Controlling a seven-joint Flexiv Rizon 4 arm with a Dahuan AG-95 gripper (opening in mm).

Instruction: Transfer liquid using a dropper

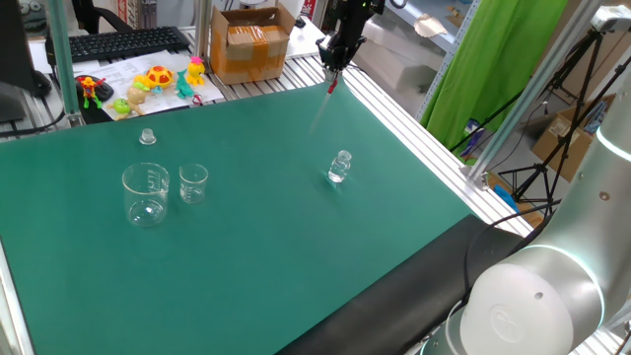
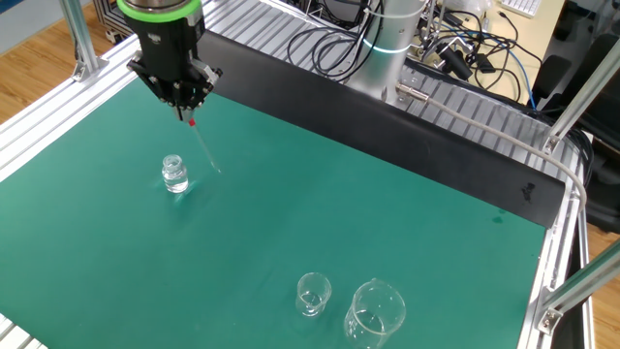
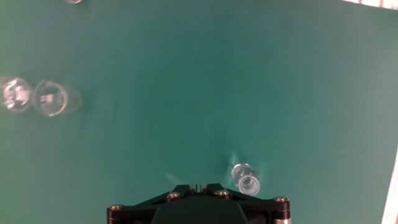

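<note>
Dropper (image 2: 201, 142): slender clear tube with a small red bulb at its upper end, hanging tilted in the air below the gripper (image 2: 180, 100), clear of the green worktop (image 2: 387, 223). Also seen in one fixed view (image 1: 326, 99), again with the red bulb at the top, just under the fingers.

Fingers: closed tight on the red bulb end of the dropper; no gap shows between them in either fixed view. In the hand view only the black gripper body (image 3: 199, 208) shows at the lower edge, and the dropper cannot be made out there.

Small clear bottle (image 2: 174, 174): upright on the worktop, near the dropper's lower tip but apart from it, a little to the side of the gripper. In the hand view it shows as a round mouth (image 3: 246, 177) just beside the gripper body.

Small beaker (image 2: 313, 294) and large beaker (image 2: 373, 315): both clear glass, upright, side by side, well apart from the bottle and the gripper.

Small clear cap-like piece (image 1: 147, 136): on the worktop just beyond the two beakers in one fixed view; too small to identify further.

Beyond the worktop edge in that view: cardboard box (image 1: 250, 44), black keyboard (image 1: 123, 42), small coloured toys (image 1: 158, 82).
</note>
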